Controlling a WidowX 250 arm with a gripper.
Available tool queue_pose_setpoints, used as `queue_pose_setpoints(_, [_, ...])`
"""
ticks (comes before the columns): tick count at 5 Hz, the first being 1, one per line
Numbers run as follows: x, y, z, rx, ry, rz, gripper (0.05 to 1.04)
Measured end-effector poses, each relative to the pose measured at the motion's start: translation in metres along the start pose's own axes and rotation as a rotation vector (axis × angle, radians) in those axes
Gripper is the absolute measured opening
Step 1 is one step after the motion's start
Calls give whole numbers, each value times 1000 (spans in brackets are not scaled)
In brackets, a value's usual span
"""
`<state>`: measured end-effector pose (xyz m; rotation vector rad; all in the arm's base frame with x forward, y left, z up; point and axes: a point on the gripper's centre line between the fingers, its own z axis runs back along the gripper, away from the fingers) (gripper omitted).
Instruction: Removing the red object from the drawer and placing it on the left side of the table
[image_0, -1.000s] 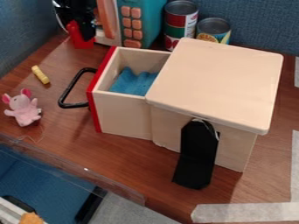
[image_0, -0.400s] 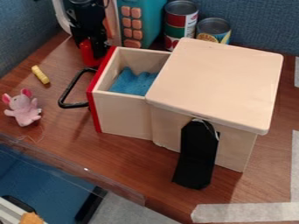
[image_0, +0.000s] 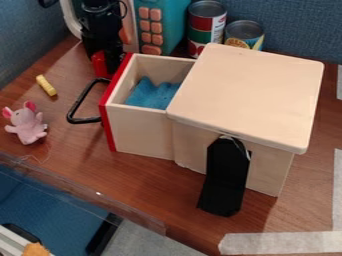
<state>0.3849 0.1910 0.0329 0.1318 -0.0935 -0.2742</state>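
The red object is beyond the drawer, near its red front and before the toy microwave; whether it touches the table I cannot tell. It looks light, fairly stiff and smooth, perhaps a little slippery, and hardly fragile; a pinch across its narrow sides, above the middle, should suit. Its long axis runs roughly upright, though which end is its front is unclear. The gripper points down, narrowed around it. Nearer lie a yellow piece and a pink plush mouse.
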Motion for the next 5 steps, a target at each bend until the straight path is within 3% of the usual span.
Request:
queue_pose_setpoints(1, [-5,-7,-7,-16,15,-6,1011])
queue_pose_setpoints(2, [-6,-8,15,4,-30,2,1006])
queue_pose_setpoints(3, [-11,-4,54,16,-120,43,1001])
queue_pose_setpoints(4, [-25,6,87,35,-163,88,1001])
queue_pose_setpoints(5, [-35,4,95,-14,-104,121,1001])
